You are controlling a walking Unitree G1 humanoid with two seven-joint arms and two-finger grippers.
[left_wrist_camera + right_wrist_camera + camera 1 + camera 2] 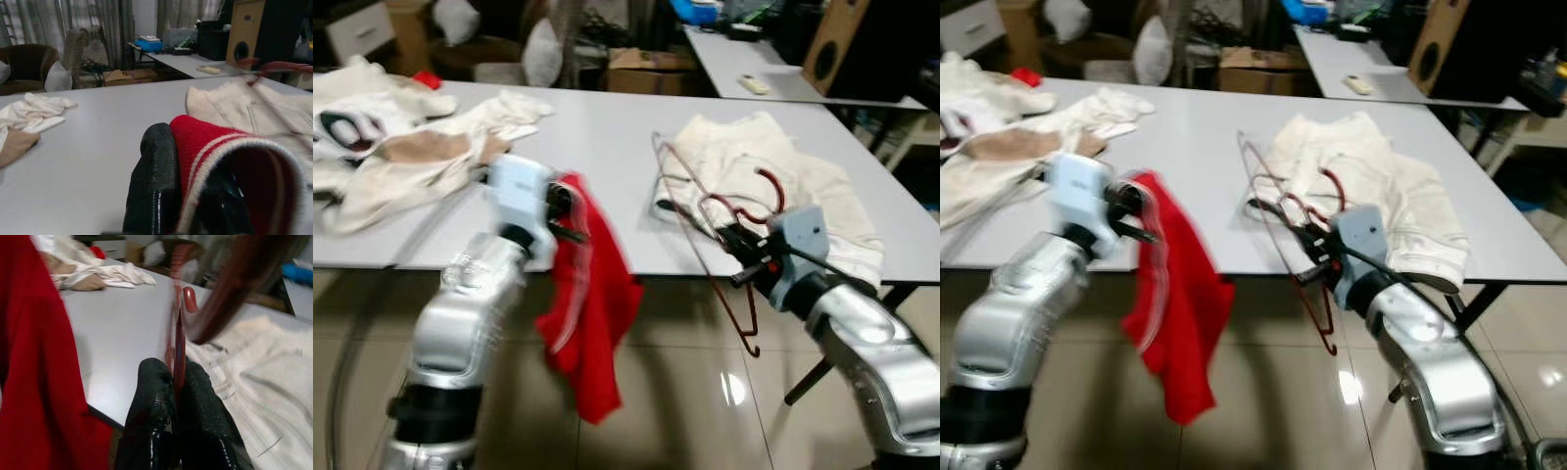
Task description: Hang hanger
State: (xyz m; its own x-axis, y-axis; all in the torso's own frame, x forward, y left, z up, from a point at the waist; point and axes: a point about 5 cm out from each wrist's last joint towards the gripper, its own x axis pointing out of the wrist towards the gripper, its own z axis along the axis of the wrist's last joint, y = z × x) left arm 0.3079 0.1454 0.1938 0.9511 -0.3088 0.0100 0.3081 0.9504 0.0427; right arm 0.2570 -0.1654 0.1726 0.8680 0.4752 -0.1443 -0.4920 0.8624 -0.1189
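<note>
Red wire hanger (724, 259) stood tilted over the near edge of the white tabletop (607, 176), pinched between the closed fingers of the right gripper (736, 245). Just to its left, the left gripper (566, 215) was clamped on the collar of a red garment (592, 313) dangling below the tabletop. Threading the hanger well probably meant spreading that collar first. A cream garment (783, 196) lay beneath the hanger's hook and could snag it; more pale clothes (401, 147) were heaped far left.

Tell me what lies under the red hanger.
Under the red hanger, held by the right claw, lies a cream garment on the white table; anything beneath that garment is hidden.
</note>
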